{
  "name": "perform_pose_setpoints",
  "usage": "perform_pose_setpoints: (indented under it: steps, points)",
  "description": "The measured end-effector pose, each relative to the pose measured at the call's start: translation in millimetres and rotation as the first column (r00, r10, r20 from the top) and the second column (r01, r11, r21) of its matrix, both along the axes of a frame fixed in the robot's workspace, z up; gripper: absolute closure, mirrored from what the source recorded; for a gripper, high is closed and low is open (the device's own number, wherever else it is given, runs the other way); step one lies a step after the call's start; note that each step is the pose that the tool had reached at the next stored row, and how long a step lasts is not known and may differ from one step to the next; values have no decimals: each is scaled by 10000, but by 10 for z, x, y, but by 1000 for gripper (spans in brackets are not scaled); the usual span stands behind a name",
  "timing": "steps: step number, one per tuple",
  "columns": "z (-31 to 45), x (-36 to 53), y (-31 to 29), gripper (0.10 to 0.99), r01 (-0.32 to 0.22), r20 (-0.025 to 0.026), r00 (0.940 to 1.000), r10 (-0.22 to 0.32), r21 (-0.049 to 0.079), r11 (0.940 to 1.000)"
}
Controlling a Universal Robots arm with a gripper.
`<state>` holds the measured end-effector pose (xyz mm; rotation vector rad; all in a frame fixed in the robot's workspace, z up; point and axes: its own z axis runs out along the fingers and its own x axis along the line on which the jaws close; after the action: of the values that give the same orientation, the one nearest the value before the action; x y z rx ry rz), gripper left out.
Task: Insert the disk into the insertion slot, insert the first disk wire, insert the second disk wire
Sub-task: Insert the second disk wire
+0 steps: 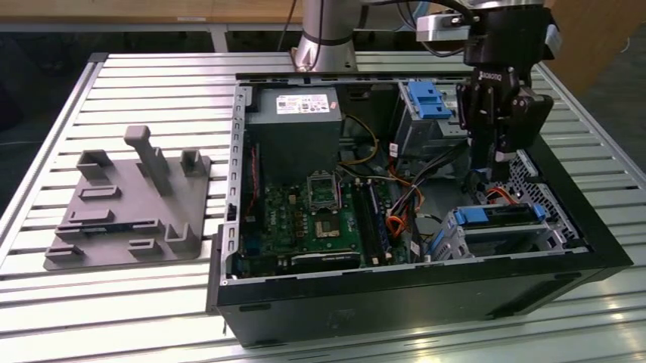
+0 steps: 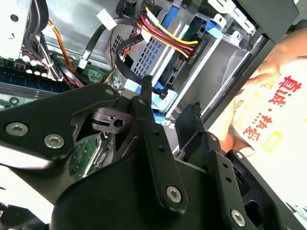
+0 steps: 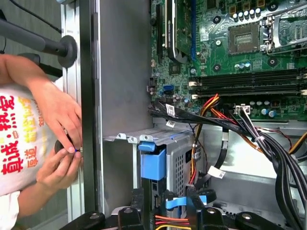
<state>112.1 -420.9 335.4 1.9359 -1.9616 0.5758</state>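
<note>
Above the disk (image 1: 501, 215) in the insertion slot (image 1: 507, 243) hang the jaws — parted, empty.

The arm (image 1: 325, 30) hangs its gripper (image 1: 492, 171) aslant downward, wrist tilted, fingers (image 2: 144, 100) spread apart.

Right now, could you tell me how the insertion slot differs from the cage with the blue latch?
The insertion slot sits low at the near wall of the case; the latch cage stands taller at its far wall. The gripper hangs at the slot, not the latch cage. Both are silver metal with blue plastic.
</note>
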Motion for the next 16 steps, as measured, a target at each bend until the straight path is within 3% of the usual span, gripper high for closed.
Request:
perform_pose_setpoints:
  steps: [9,12,16]
  points:
    - [-1,1,-16,612,1,2,10000,-1,24,10000]
    - [-5,1,-22,612,0,10,10000,-1,229,9997]
    - [-5,1,-29,612,0,21,10000,0,406,9992]
